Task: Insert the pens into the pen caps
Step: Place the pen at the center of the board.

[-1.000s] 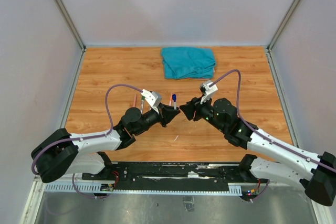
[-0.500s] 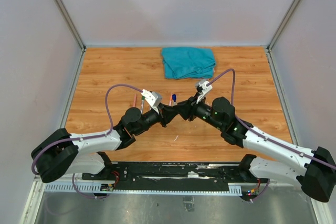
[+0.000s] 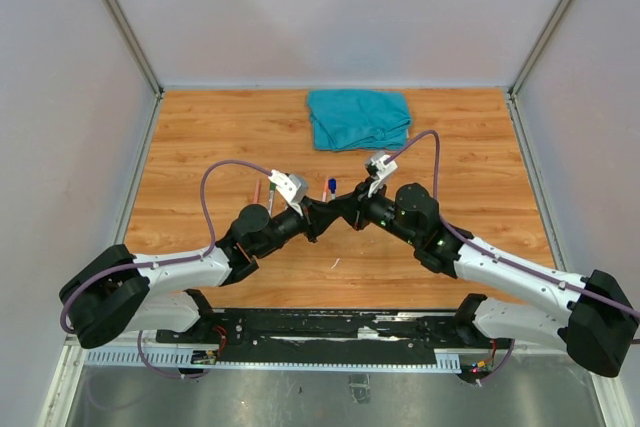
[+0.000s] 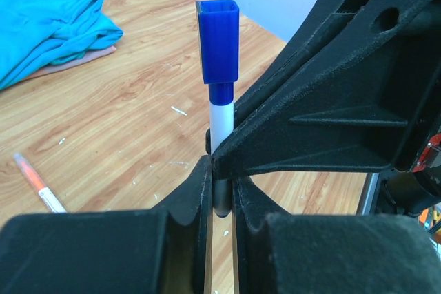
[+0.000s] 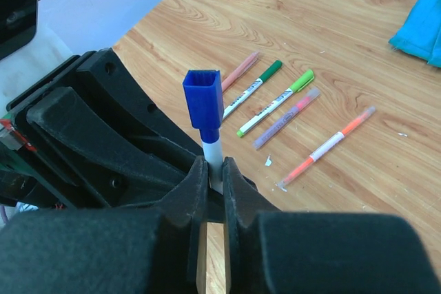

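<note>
1. You see both arms meet over the middle of the wooden table (image 3: 200, 137), tips almost nose to nose; a blue pen (image 4: 222, 118) stands upright between them, lifted off the wood.
2. Your left gripper (image 4: 220, 185) is clenched on the pen's lower end; its two black fingers (image 4: 200, 194) press the white barrel from either side.
3. Your right gripper (image 5: 210, 178) is clamped on the same barrel, just above the left one's hold; whether the two sets of fingers touch each other, you cannot tell.
4. The blue cap (image 5: 203, 98) sits on the pen's top end, above both grips; below it a short, narrower blue collar shows, then the white barrel.
5. Five more pens lie flat on the table beside the left arm, roughly parallel in a loose row and apart from one another; in the right wrist view they run pink pen (image 5: 241, 70), dark green pen (image 5: 251, 87), light green pen (image 5: 275, 101), purple pen (image 5: 286, 118), orange pen (image 5: 327, 146).
6. From above, part of that row is hidden by the left wrist; only three of the pens show just beside it.
7. A crumpled teal cloth (image 3: 358, 117) rests at the far edge of the table, near the middle, well apart from the pens and both grippers.
</note>
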